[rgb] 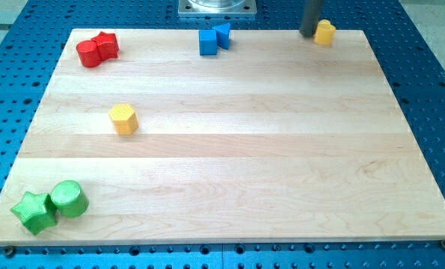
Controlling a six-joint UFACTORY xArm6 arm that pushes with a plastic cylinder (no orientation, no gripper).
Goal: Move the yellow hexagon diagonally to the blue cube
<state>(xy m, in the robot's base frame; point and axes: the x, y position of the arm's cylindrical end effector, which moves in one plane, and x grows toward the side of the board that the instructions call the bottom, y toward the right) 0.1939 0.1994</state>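
The yellow hexagon (123,119) lies on the wooden board's left half, by itself. The blue cube (208,42) sits at the top edge near the middle, touching a blue triangular block (222,33) on its right. My tip (309,33) is at the view's top right, its end right beside the left side of a second yellow block (324,33), far from the hexagon and to the right of the blue cube.
A red cylinder (89,53) and a red star (105,45) touch at the top left. A green star (33,212) and a green cylinder (68,199) touch at the bottom left corner. The board (244,149) rests on a blue perforated table.
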